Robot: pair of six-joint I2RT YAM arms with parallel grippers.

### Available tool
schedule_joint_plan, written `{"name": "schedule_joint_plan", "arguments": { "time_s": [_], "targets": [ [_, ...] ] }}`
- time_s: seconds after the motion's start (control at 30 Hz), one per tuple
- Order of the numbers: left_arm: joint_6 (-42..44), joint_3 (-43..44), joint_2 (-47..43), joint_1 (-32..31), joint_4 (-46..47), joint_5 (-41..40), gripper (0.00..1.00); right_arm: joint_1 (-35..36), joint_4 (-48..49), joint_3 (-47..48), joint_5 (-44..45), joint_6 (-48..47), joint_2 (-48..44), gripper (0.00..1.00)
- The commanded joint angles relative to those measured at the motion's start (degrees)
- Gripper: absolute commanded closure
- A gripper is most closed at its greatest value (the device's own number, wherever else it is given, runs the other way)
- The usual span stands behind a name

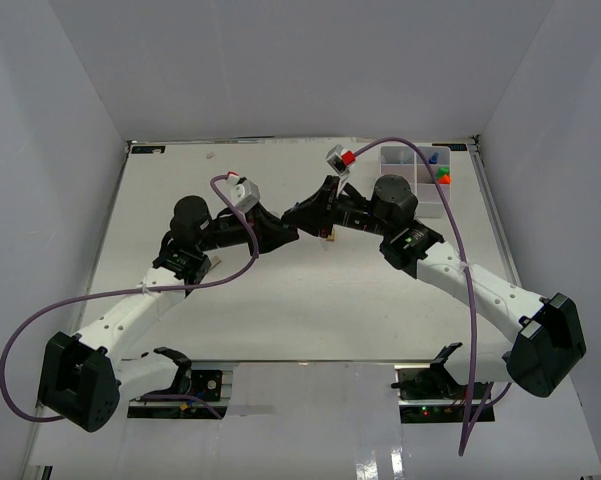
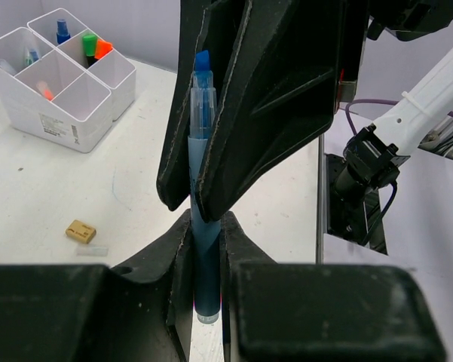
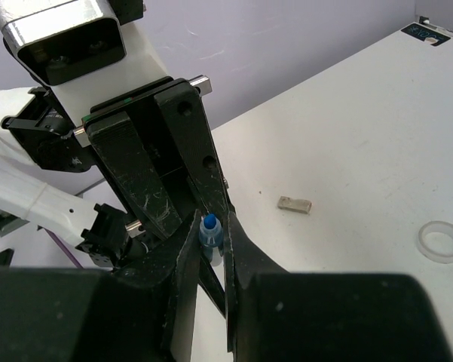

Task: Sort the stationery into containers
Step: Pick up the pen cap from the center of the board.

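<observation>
A thin blue pen point(image 2: 203, 271) stands upright between both grippers above the middle of the table. My left gripper point(image 2: 206, 226) is shut on its lower barrel. My right gripper point(image 3: 213, 226) is closed round its blue-tipped upper end point(image 3: 209, 232), and its black fingers point(image 2: 271, 90) fill the left wrist view. In the top view the grippers meet, left point(image 1: 290, 228) against right point(image 1: 315, 215). The two white containers point(image 2: 53, 113) stand side by side at the far right point(image 1: 390, 155), holding green-capped point(image 2: 89, 41) and orange-capped point(image 2: 102, 49) markers and a blue-capped bottle point(image 2: 62, 30).
A tan block point(image 2: 81, 231) lies on the table under the grippers, also in the top view point(image 1: 330, 238). A grey block point(image 3: 295, 204) and a clear tape ring point(image 3: 441, 241) lie on the table on the left arm's side. Purple cables loop over both arms.
</observation>
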Motion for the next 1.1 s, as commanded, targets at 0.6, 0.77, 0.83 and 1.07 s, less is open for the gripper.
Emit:
{"name": "schedule_joint_plan", "arguments": {
  "time_s": [0.6,0.77,0.83,1.07],
  "targets": [
    [2.23,-1.01,-0.84,0.27,-8.67,-17.97,1.00,-4.20,-13.16,-2.22,18.41,-11.23,-10.36,0.07],
    [-1.01,2.24,2.50,3.34,-16.85,-33.28,1.00,-4.64,-27.54,1.37,33.34,-16.78,-6.77,0.09],
    [-2.16,2.07,2.68,5.09,-16.69,-33.47,1.00,-4.64,-30.64,2.52,35.22,-17.39,-3.09,0.14],
    [-1.90,1.36,0.93,6.95,-15.98,-34.87,1.00,-4.38,-39.27,8.05,36.54,-17.31,11.33,0.31]
  ]
}}
